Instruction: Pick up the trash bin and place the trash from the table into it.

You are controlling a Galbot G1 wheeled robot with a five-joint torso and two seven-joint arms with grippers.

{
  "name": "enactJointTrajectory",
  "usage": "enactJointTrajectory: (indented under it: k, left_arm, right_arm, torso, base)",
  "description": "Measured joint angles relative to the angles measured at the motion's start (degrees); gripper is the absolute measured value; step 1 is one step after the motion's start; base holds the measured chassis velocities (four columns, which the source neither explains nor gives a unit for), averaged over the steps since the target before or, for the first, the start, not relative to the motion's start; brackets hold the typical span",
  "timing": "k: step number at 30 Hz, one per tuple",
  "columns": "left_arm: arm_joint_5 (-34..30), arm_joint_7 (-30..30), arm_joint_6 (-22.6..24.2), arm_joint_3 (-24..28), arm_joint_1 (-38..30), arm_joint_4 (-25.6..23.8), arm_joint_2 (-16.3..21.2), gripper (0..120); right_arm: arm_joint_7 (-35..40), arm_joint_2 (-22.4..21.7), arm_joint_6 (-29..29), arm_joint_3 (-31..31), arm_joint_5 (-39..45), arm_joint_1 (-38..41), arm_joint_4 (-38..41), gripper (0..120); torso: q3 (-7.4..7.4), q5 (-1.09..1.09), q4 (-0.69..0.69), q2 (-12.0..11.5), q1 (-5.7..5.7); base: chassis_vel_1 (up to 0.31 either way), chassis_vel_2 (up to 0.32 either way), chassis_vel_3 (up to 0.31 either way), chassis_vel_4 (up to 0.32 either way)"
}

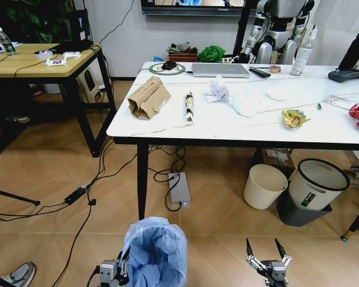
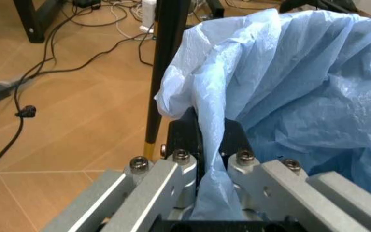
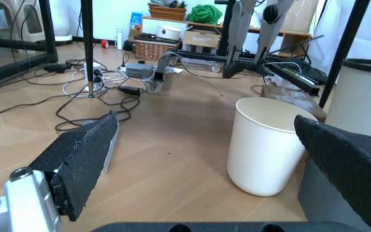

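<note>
At bottom centre of head view, trash bin [image 1: 154, 251] with blue liner held by left gripper [image 1: 110, 272], fingers [image 2: 184, 140] pinched on liner fold at rim, likely so bin travels with arm. Liner interior hidden; contents unknown. Right gripper [image 1: 267, 251] at lower right, spread wide, holding nothing, probably kept free for picking. Mid-frame, table [image 1: 167, 128] carries trash: crumpled cardboard [image 1: 148, 97], white tissue [image 1: 217, 91], yellow wrapper [image 1: 294, 118]. Under table, cream bin [image 1: 264, 186] looks empty.

Open floor [image 1: 227, 239] before cable-strewn table [image 1: 239, 128] legs.
</note>
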Motion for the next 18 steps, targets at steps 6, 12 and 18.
enactJointTrajectory:
  k: [6,12,18]
  left_arm:
    - [0.2,0.1,-0.2,-0.2,0.1,-0.2,-0.4,1]
    - [0.9,0.1,-0.2,0.3,0.1,-0.1,-1.1,1]
    - [1.5,0.2,-0.5,0.5,0.2,0.0,-1.5,1]
  right_arm:
    - [0.0,0.0,-0.1,-0.1,0.1,0.0,1.4,100]
    - [0.0,0.0,0.0,-0.1,0.2,0.2,1.4,100]
    - [-0.1,0.0,0.5,0.2,0.2,0.0,1.0,100]
  torso:
    - [0.87,0.0,0.0,1.4,0.53]
    - [1.71,0.0,0.0,2.7,1.02]
    - [2.52,0.0,0.0,4.1,1.55]
  base:
    - [0.0,0.0,0.0,0.0]
    - [0.0,0.0,0.0,0.0]
    - [0.0,0.0,0.0,0.0]
